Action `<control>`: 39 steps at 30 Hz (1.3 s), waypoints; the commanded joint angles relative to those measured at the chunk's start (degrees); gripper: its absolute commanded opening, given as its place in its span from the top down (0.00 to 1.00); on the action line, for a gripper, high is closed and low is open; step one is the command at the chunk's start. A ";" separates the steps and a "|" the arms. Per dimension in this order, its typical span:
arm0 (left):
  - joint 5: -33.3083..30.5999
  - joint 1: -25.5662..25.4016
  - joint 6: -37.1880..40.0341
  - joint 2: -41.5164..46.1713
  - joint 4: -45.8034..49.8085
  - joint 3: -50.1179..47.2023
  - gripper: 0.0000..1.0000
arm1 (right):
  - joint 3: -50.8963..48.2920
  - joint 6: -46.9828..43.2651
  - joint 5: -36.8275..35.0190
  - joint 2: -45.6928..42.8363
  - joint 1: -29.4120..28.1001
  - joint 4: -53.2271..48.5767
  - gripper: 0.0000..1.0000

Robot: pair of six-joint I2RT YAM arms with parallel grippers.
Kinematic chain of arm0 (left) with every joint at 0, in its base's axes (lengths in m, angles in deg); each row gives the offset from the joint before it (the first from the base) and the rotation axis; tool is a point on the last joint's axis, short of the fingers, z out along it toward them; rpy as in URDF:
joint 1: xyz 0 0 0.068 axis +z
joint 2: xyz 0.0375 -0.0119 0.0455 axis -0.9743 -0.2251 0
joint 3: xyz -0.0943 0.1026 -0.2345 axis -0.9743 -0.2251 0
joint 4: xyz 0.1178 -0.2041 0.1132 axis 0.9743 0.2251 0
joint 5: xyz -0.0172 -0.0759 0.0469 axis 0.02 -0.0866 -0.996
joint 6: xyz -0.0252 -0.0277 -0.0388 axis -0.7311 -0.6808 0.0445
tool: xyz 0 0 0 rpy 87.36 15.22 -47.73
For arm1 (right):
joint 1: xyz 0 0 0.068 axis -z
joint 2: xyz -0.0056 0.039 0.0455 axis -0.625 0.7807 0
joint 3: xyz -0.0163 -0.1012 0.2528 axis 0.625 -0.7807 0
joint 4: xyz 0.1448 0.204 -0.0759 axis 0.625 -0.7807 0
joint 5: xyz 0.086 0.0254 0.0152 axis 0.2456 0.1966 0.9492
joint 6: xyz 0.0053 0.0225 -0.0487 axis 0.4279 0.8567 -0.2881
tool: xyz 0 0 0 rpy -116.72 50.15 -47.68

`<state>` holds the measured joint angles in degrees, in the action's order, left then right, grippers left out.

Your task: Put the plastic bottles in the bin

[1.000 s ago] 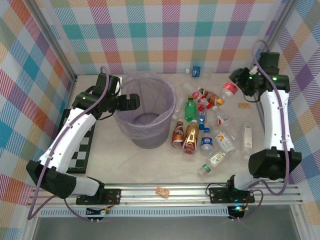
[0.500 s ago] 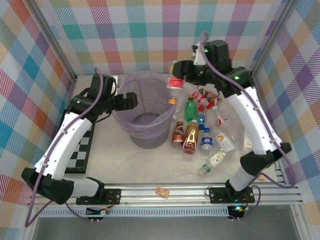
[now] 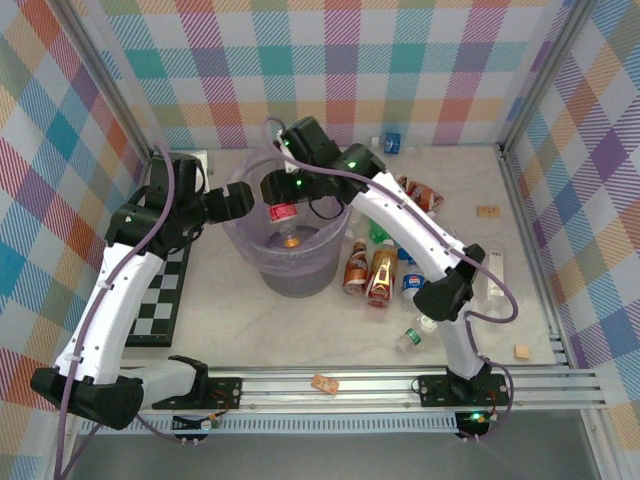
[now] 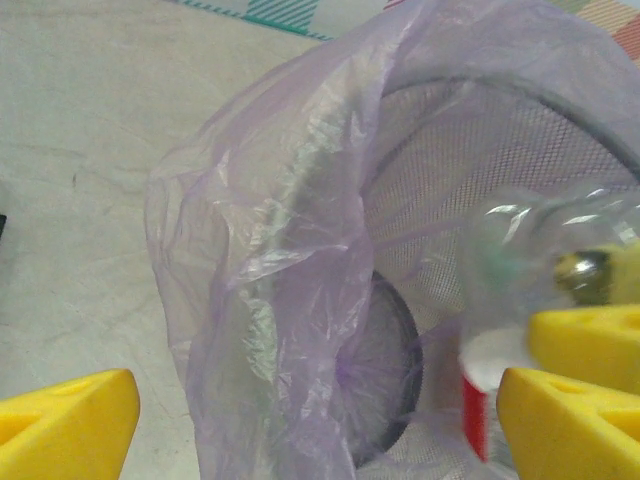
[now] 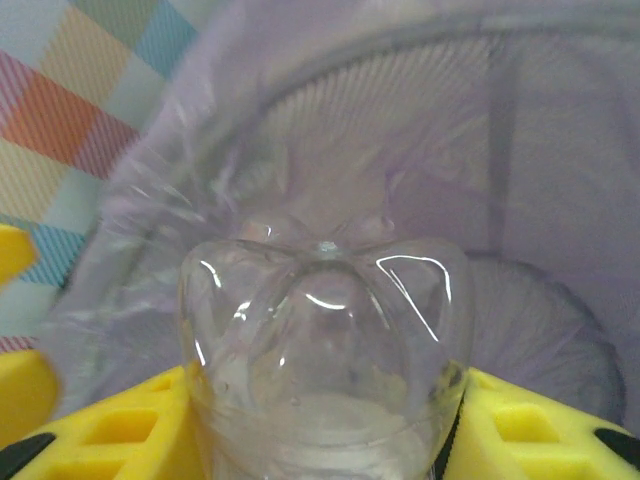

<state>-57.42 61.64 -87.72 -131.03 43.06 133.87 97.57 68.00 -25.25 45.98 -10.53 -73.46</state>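
Plastic this thin should be light and springy, so we judge that the clear bottle (image 3: 284,214) needs only a modest squeeze across its body. Too hard a grip would buckle the wall, and too soft a grip could let the smooth skin slip. It hangs over the mouth of the bin (image 3: 300,276), inside the ring of the rim, with a red label band around it and what seems to be the cap end pointing down. The right gripper (image 5: 320,430) pinches it. In the right wrist view the yellow pads (image 5: 500,410) press either side of the lobed, see-through base, with the lilac liner and grey mesh beyond. As we read it, the bottle is placed for release, and simply opening the jaws should drop it in.

The left gripper (image 3: 240,200) sits at the bin's left rim with its jaws spread wide. The left wrist view shows the crumpled liner edge between its two yellow fingers (image 4: 65,420), and we cannot tell whether either one touches the plastic.

Just beside the bin's right wall lie two amber bottles (image 3: 381,280) with red-and-gold labels and, next to them, a blue-labelled bottle (image 3: 413,286). We expect these to handle alike, stiff only at neck and cap and best taken across the middle. We can read no writing on any label; only the colours come through. Farther right of the bin, a tan block (image 3: 488,211) lies on the table (image 3: 230,320).
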 commanded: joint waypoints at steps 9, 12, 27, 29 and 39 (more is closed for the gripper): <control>3.10 3.01 -2.47 1.82 -0.80 -4.99 0.20 | -4.69 -1.02 -6.31 6.40 -0.88 -1.74 0.50; 3.40 3.23 -2.80 2.16 -0.84 -5.97 0.23 | -9.05 0.22 -6.67 6.47 -0.97 1.00 0.49; 7.32 3.40 -5.22 0.72 -4.89 -9.41 0.25 | -19.85 3.29 -6.52 5.77 -0.72 8.35 0.18; 7.11 3.40 -5.21 0.85 -4.99 -9.24 0.25 | -19.69 2.60 -5.89 4.93 -0.73 8.39 0.16; 6.00 3.40 -4.59 0.43 -4.22 -8.61 0.25 | -12.40 -5.72 -5.62 -3.35 -0.71 5.02 0.08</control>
<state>-51.46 64.43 -92.20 -130.22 38.88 124.91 81.20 66.47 -31.52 49.43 -11.21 -67.27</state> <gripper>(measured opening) 0.746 0.906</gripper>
